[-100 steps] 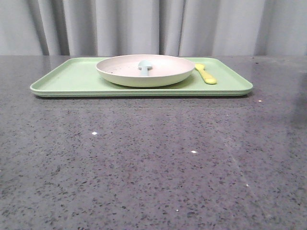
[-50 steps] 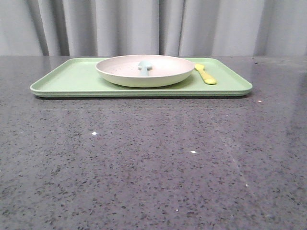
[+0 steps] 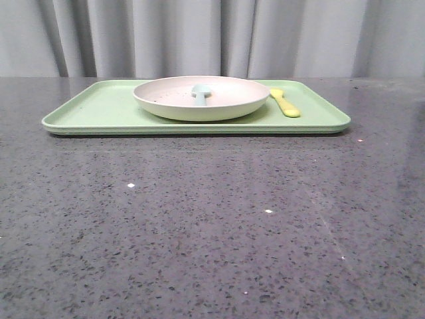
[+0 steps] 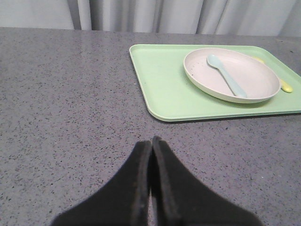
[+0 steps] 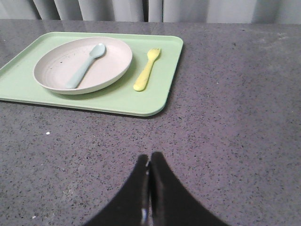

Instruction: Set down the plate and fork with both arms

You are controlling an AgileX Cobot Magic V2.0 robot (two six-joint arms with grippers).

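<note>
The wide cream-white plastic plate (image 3: 201, 98) sits on the flat light-green tray (image 3: 99, 109), a pale blue spoon (image 5: 84, 65) lying in it, the small yellow plastic fork (image 5: 146, 69) beside it. Both the left gripper (image 4: 151, 141) and right gripper (image 5: 149, 157) hang clenched, empty, well apart from the tray (seemingly pre-approach); next, open and reach.

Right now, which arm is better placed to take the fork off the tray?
Right. The fork lies on the tray's right side, beside the plate; the right gripper has a clear line, while the plate blocks the left gripper.
</note>
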